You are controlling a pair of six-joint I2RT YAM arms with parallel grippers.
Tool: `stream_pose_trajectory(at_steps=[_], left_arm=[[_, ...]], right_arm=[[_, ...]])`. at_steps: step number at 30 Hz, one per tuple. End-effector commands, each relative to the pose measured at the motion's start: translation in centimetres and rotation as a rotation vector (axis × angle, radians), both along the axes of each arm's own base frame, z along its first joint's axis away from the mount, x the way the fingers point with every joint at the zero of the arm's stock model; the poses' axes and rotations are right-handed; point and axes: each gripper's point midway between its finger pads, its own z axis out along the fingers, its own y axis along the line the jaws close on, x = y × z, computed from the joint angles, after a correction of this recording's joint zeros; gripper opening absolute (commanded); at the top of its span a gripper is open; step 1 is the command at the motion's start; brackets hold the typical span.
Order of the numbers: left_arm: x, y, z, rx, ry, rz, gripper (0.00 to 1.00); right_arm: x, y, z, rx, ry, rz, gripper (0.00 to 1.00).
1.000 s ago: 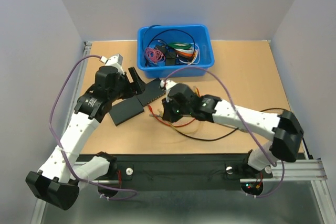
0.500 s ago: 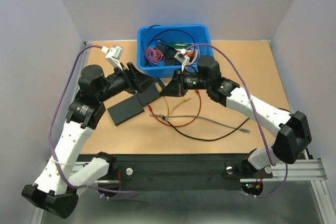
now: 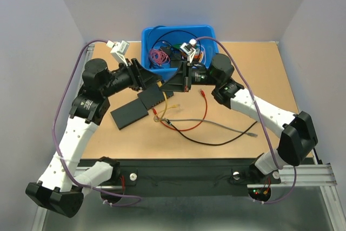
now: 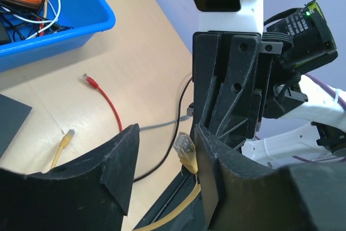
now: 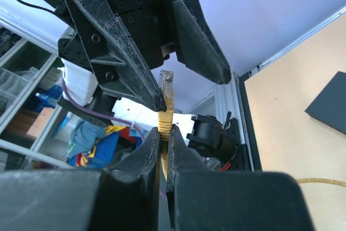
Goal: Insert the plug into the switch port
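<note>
My right gripper (image 5: 165,133) is shut on the boot of a yellow cable, and its clear plug (image 5: 167,86) sticks out past the fingertips. In the top view that gripper (image 3: 174,84) meets my left gripper (image 3: 145,77) in the air in front of the blue bin. The left gripper (image 4: 165,140) is open, with the plug (image 4: 185,149) between its fingers and close against the right-hand finger (image 4: 216,177). A wide gap remains on the other side. The black switch (image 3: 153,97) lies on the table under both grippers, its ports visible along one edge.
A blue bin (image 3: 212,64) of wires stands at the back. A flat black slab (image 3: 130,114) lies beside the switch. Red (image 3: 204,106), grey (image 3: 216,127) and black (image 3: 212,142) cables trail over the middle of the table. The yellow cable's other end (image 4: 66,140) rests on the wood.
The right arm has lifted the yellow cable off the table and swung back toward the bin. The left gripper has come round the plug, and its jaws have narrowed.
</note>
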Motion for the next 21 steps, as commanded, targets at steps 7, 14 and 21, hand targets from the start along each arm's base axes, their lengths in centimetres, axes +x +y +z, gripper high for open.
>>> stream_pose_trajectory(at_steps=[7,14,21], left_arm=[[-1.5,0.3,3.6,-0.045,-0.119,-0.047,0.4],[-1.5,0.4,3.2,-0.046,-0.095,-0.034,0.0],[1.3,2.2,0.2,0.032,0.098,0.152,0.0]], right_arm=[[-0.6,-0.3,1.9,0.085,-0.034,0.058,0.0],[-0.2,-0.6,1.9,0.099,-0.023,0.027,0.0],[2.9,-1.6,1.5,0.044,-0.003,-0.119,0.86]])
